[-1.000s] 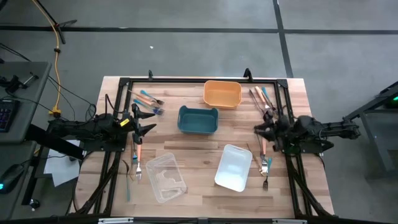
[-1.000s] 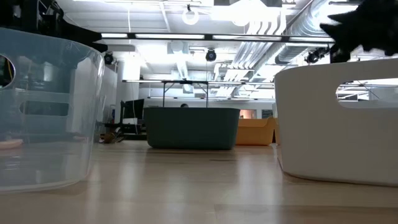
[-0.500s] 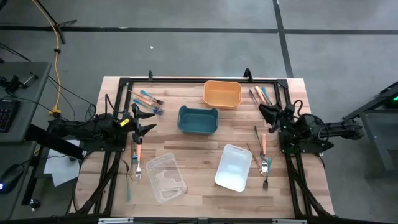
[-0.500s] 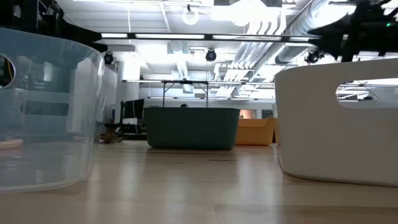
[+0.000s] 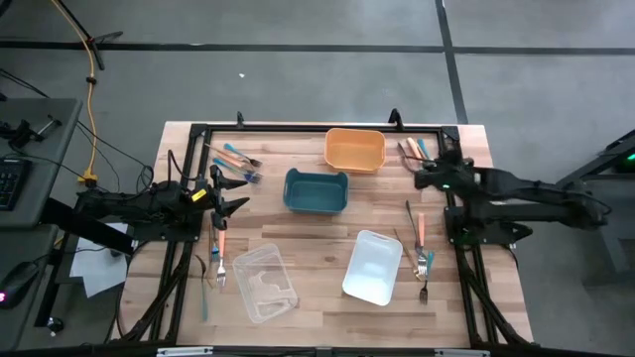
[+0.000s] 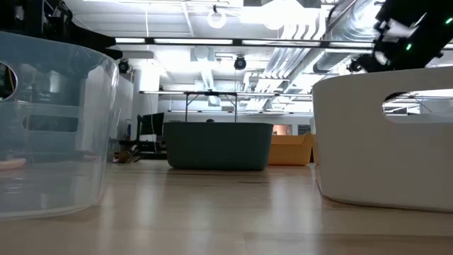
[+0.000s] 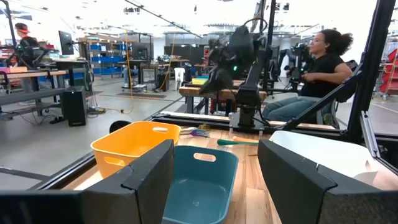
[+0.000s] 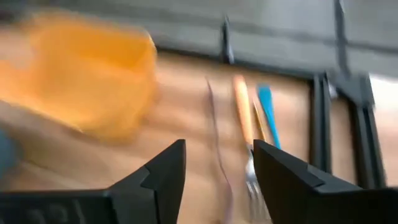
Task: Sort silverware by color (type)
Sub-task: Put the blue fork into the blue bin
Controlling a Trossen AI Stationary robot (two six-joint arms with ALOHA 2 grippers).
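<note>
R gripper (image 5: 421, 178) fingers spread, empty, aimed at far-corner cutlery (image 8: 244, 118) for pickup; L gripper (image 5: 238, 206) spread, parked beside teal bin (image 5: 317, 190)

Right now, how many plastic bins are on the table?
4: orange bin at the far edge, teal bin mid-table, clear bin near left, white bin near right.

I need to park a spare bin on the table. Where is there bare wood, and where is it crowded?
Bare wood lies between the teal bin and the right pincer, and along the near edge between the clear bin and white bin. Silverware crowds both far corners and both sides.
</note>
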